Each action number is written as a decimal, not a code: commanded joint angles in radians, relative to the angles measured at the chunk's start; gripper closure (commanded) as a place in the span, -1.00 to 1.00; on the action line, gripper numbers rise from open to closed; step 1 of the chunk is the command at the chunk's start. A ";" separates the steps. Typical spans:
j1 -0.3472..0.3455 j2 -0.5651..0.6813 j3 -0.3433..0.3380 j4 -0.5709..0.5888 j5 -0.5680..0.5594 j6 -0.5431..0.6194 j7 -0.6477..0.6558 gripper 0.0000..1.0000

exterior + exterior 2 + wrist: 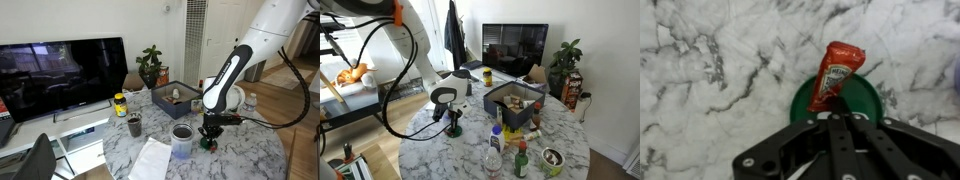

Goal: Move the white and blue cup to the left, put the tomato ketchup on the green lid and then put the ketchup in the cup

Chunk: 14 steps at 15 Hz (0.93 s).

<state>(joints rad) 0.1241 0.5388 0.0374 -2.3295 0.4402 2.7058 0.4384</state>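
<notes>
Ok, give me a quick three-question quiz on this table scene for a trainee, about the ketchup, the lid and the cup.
1. True or false: the jaws are shut on the ketchup sachet.
2. In the wrist view, what lies directly below the sachet? A) the green lid B) a plate C) a book
3. Fill in: the white and blue cup stands on the ____ table.
Key: 1 true; 2 A; 3 marble.
</notes>
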 commanded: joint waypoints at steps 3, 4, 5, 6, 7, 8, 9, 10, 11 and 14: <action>0.001 -0.061 -0.020 -0.046 -0.026 -0.015 0.032 1.00; -0.005 -0.066 -0.019 -0.047 -0.018 -0.012 0.031 1.00; -0.006 -0.071 -0.020 -0.048 -0.017 -0.011 0.032 1.00; -0.003 -0.074 -0.025 -0.048 -0.021 -0.012 0.039 1.00; -0.003 -0.075 -0.029 -0.046 -0.022 -0.013 0.046 1.00; -0.002 -0.076 -0.032 -0.045 -0.023 -0.013 0.051 1.00; -0.002 -0.077 -0.033 -0.044 -0.022 -0.012 0.055 1.00; -0.002 -0.075 -0.032 -0.042 -0.017 -0.006 0.062 1.00; -0.002 -0.071 -0.033 -0.039 -0.015 -0.002 0.069 1.00; 0.001 -0.066 -0.034 -0.034 -0.014 -0.003 0.093 0.64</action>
<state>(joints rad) 0.1186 0.4849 0.0106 -2.3492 0.4394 2.7058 0.4932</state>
